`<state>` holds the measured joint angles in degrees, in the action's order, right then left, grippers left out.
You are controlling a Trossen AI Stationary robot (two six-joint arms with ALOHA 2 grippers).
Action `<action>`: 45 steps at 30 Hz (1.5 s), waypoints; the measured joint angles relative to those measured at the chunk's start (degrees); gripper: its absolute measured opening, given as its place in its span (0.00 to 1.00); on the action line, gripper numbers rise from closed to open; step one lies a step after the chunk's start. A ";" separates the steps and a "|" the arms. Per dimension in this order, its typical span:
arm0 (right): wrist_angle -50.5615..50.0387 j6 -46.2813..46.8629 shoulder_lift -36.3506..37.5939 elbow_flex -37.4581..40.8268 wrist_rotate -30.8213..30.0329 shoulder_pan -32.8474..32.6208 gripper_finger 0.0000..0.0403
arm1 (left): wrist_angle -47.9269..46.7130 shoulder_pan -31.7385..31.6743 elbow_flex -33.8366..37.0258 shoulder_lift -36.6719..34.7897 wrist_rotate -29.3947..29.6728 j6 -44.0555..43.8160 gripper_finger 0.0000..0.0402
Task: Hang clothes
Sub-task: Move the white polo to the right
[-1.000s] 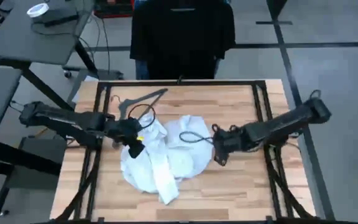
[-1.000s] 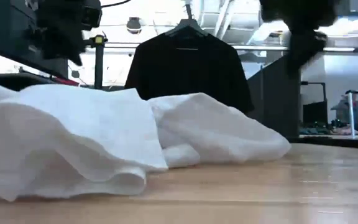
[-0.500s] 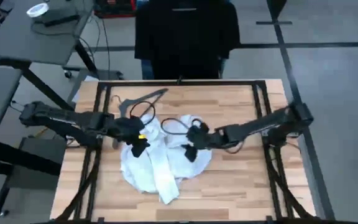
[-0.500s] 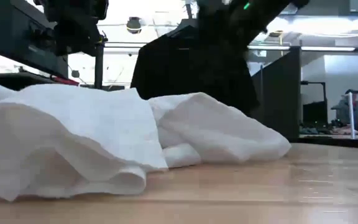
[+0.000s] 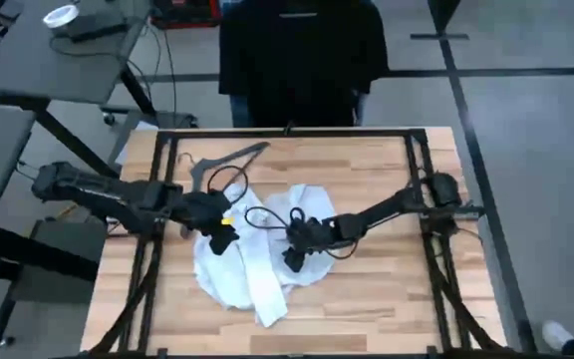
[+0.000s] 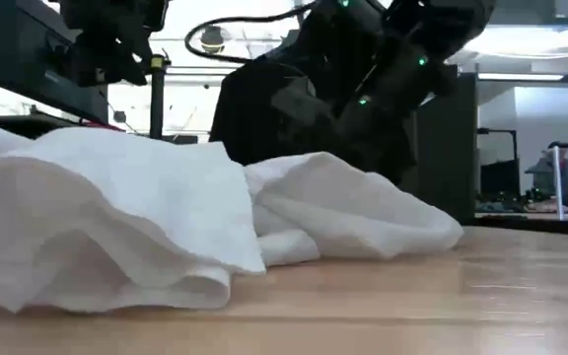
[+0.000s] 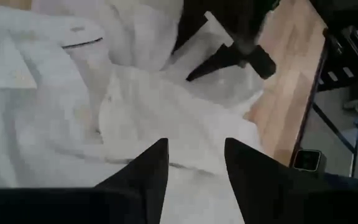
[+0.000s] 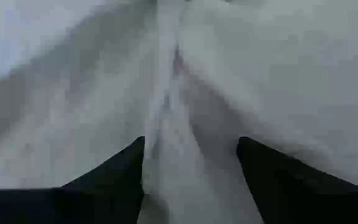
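A white top (image 5: 257, 259) lies crumpled on the wooden table's middle; it also shows in the low view (image 6: 146, 217). My left gripper (image 5: 217, 235) is open above the top's left part (image 7: 166, 106), clear of it in the low view (image 6: 116, 39). My right gripper (image 5: 292, 255) is open, low over the top's right part, with a raised fold (image 8: 173, 124) between its fingers. A black top (image 5: 302, 50) hangs from a hanger beyond the table's far edge. The plaid shirt is out of view. My right gripper comes slanting down from the table's right, its open fingers (image 8: 123, 168) on either side of a fold of the white top (image 8: 173, 124). I cannot tell whether they touch the cloth. The top lies on the table.
A dark thin hanger (image 5: 229, 158) lies on the table at the far left, behind the white top. Black frame rails (image 5: 422, 170) run along the table's left and right sides. A side table (image 5: 58, 50) stands beyond the far left corner.
My right gripper has gone toward the table's left, from the bare wood right of the white top to over the top's right part, and has come down low to the cloth. The white top has stayed where it was.
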<state>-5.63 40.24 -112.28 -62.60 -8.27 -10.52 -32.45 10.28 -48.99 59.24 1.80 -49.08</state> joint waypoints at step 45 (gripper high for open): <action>-17.88 -10.80 18.11 0.36 3.02 18.57 0.58 | 13.68 -3.45 0.03 6.06 10.12 1.41 0.35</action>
<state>-23.51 29.44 -94.18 -62.24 -5.26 8.05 -18.77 6.83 -48.96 65.30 11.92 -47.67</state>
